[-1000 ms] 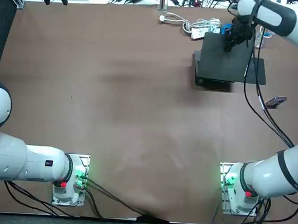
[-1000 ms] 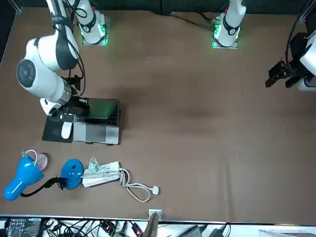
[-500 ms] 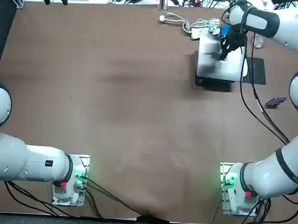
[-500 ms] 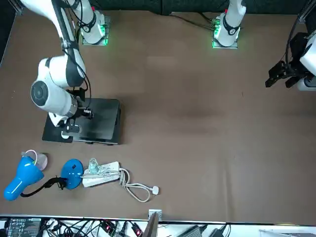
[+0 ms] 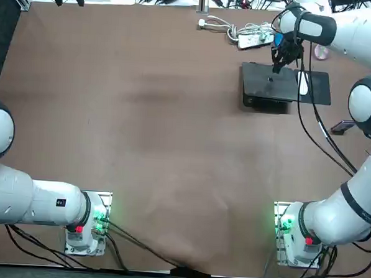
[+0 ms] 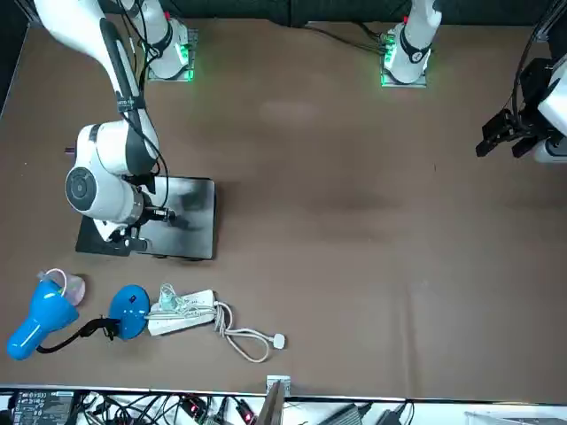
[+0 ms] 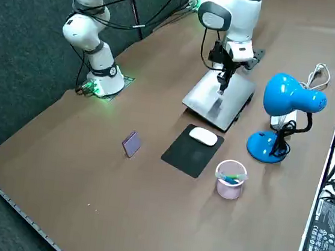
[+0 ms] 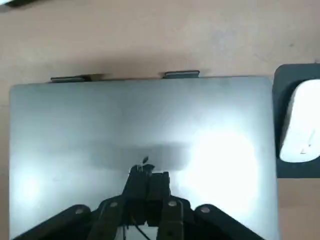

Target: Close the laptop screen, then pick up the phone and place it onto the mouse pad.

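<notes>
Laptop (image 8: 75, 125) lid flat | right hand (image 8: 148, 181) pinched together (empty), tips on lid | phone (image 7: 131, 143) off mouse pad (image 7: 187, 155)

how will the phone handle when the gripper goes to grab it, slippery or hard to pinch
The phone appears to stand propped at a tilt on the table, so it probably offers an edge to pinch. It looks rigid and likely light; its smooth face may slip. The right gripper is shut over the closed laptop.

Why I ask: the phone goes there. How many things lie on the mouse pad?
1: a mouse, on the pad's edge beside the laptop. The phone stands apart on the table. The right tool, shut, is over the laptop's lid.
</notes>
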Robot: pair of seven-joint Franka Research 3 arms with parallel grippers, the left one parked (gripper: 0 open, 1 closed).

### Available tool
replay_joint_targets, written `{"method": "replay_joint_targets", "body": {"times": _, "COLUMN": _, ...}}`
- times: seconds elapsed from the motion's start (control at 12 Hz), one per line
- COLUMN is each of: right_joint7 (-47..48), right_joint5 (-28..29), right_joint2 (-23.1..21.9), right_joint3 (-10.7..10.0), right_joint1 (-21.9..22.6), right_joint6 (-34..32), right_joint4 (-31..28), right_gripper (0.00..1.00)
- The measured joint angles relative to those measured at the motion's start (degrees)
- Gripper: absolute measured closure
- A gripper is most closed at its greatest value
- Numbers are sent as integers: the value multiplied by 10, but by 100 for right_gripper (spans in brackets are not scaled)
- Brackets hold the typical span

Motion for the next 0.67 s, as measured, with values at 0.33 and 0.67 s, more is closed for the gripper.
{"method": "replay_joint_targets", "body": {"times": 0.33, "right_joint7": -83, "right_joint5": -4, "right_joint2": -38, "right_joint3": -5, "right_joint1": -30, "right_joint6": -87, "right_joint4": 19, "right_gripper": 98}}
{"method": "replay_joint_targets", "body": {"times": 0.67, "right_joint7": -275, "right_joint5": -32, "right_joint2": -103, "right_joint3": -10, "right_joint1": -120, "right_joint6": -177, "right_joint4": 20, "right_gripper": 96}}
